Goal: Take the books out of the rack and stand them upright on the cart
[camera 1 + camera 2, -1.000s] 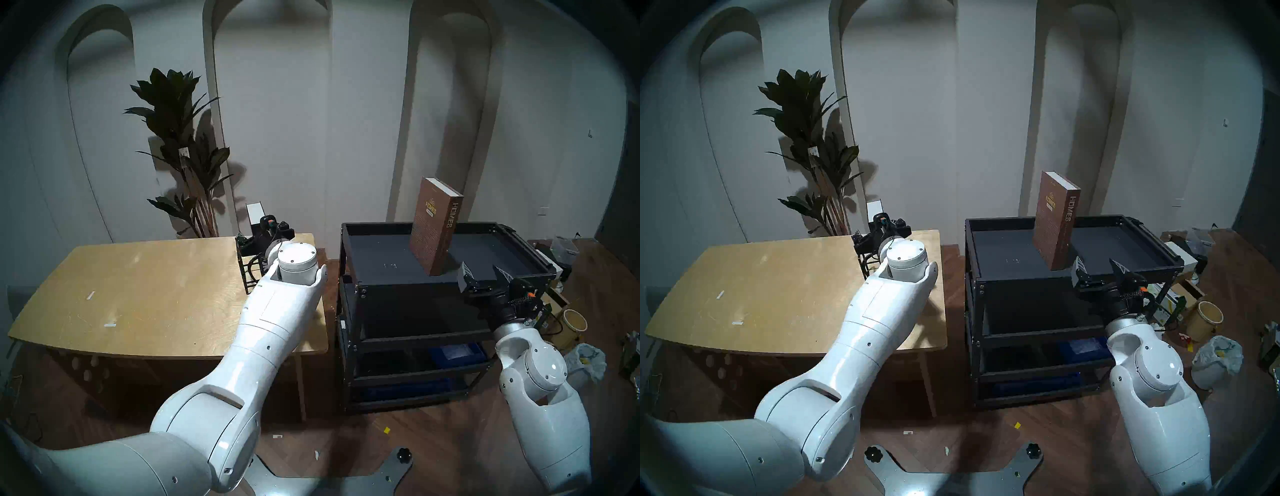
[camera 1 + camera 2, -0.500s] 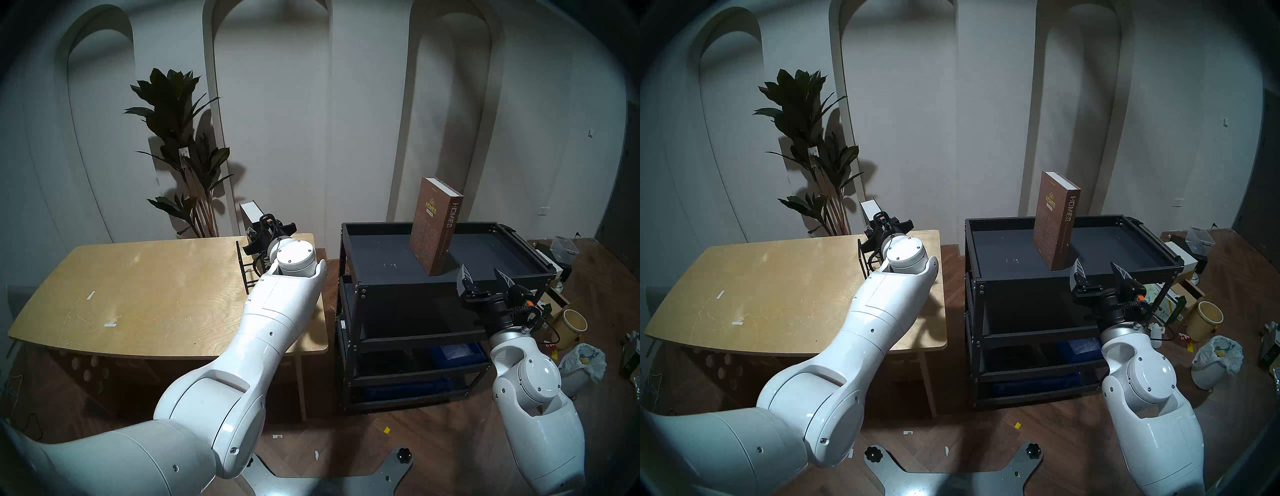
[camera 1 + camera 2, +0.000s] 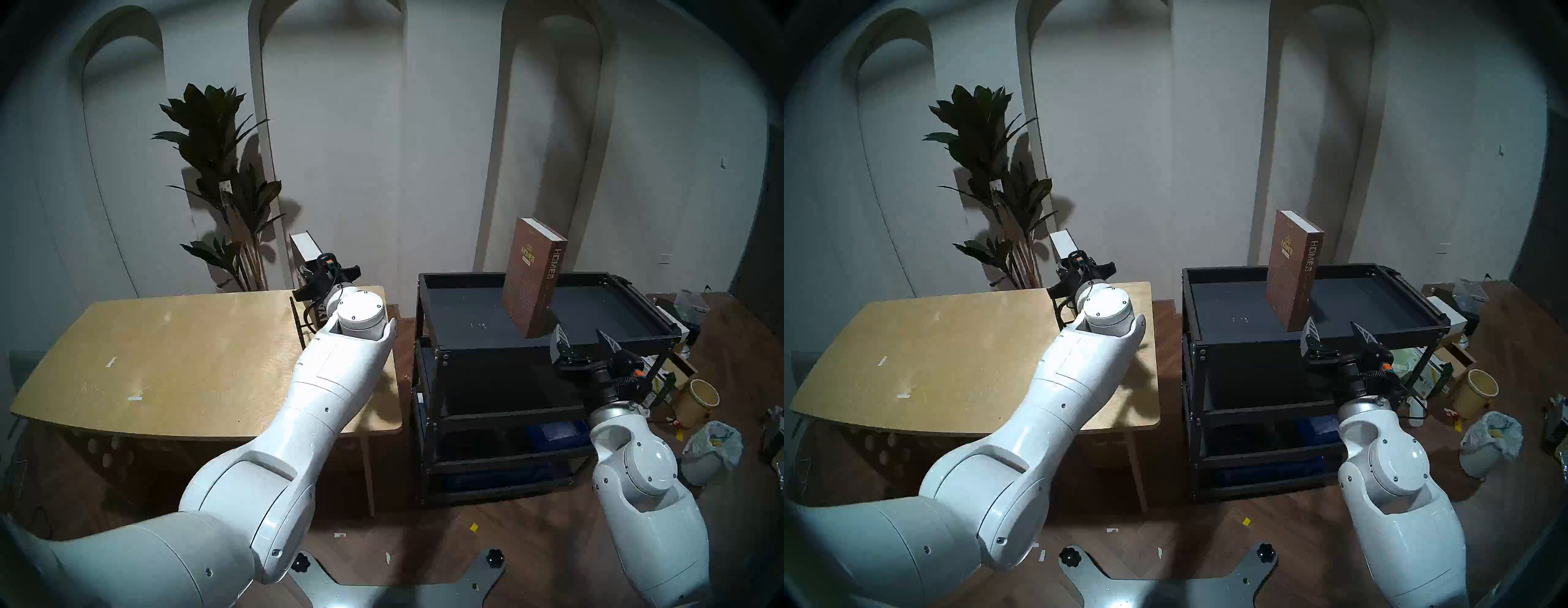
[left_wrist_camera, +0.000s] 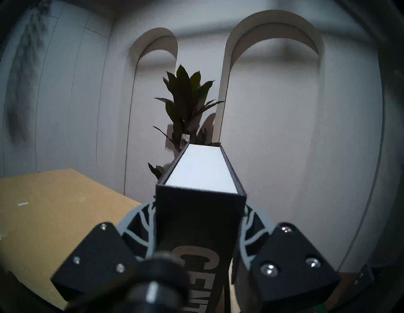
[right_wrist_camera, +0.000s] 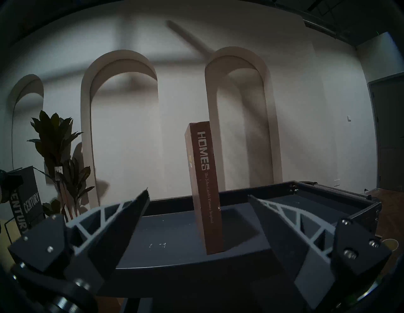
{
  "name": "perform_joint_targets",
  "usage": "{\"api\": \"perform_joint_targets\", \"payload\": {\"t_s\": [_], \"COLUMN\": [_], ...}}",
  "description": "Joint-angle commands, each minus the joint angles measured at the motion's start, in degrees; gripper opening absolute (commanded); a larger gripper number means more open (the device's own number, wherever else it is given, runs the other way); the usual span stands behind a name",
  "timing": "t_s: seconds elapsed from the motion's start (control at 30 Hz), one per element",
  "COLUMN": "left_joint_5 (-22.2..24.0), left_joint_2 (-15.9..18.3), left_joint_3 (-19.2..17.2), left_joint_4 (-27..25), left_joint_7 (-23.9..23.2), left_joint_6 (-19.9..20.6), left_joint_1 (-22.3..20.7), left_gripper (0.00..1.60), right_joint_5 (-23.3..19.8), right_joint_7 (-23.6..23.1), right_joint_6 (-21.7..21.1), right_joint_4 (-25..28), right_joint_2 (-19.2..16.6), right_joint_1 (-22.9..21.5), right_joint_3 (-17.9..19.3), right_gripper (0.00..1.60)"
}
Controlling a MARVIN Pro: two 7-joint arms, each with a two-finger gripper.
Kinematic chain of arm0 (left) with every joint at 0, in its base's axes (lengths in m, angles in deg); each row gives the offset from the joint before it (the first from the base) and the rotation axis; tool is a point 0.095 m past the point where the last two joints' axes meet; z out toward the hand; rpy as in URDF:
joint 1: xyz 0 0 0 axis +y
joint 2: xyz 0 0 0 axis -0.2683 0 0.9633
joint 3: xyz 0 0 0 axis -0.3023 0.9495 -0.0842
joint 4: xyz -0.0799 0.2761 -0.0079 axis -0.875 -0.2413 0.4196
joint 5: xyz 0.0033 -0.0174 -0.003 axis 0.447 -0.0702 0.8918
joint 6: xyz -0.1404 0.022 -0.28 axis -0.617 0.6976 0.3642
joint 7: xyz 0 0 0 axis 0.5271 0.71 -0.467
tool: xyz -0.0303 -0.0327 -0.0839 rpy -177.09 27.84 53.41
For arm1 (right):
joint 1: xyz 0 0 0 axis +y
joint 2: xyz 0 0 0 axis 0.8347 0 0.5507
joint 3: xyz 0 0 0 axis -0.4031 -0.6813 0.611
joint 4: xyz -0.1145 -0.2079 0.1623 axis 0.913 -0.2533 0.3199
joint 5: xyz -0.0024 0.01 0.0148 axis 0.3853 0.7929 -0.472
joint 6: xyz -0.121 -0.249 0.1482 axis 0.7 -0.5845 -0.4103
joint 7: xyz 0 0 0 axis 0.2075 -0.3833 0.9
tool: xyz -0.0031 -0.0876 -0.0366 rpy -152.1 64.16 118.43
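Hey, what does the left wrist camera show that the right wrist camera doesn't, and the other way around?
Only the left wrist view: the left tool shut on the black CENTURY book, its white page edges on top, and the wooden table.

Only the right wrist view: the open right tool, the brown HOMES book upright on the cart.

Both: the CENTURY book, the plant, the arched wall.

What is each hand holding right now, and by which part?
The left hand is shut on the black book, clamping its two covers near the spine end. The right hand is open and holds nothing.
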Motion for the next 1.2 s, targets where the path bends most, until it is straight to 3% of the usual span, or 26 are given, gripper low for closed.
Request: {"api": "perform_joint_targets", "payload": {"t_s": [0.0,0.53,0.83,1.17], "left_joint_5": [-2.3,-1.9,-0.9,0.7], "left_joint_2": [2.0,0.0,-1.2,-1.0], "left_joint_3": [0.1,2.6,6.0,8.4], "left_joint_4": [-6.5,-17.3,-22.9,-23.4], "left_joint_7": [2.1,2.8,1.6,-2.3], "left_joint_6": [3.1,7.5,14.3,22.6], "left_joint_1": [-1.4,-3.7,-1.9,-2.9], "left_gripper": [0.0,0.0,0.0,0.0], "right_joint_5": [0.3,6.5,10.6,16.0], "right_joint_7": [-0.8,-4.9,-6.3,-6.6], "right_joint_6": [0.2,-0.4,-0.8,-1.1], "right_joint_4": [0.1,-2.1,-5.0,-11.1], "right_joint_2": [-0.2,-0.1,4.0,9.7], "right_joint_1": [-3.1,-12.3,-18.1,-23.0], "right_joint_3": [-1.6,-14.4,-20.9,-23.2], "right_gripper": [1.6,1.6,1.6,1.6]}}
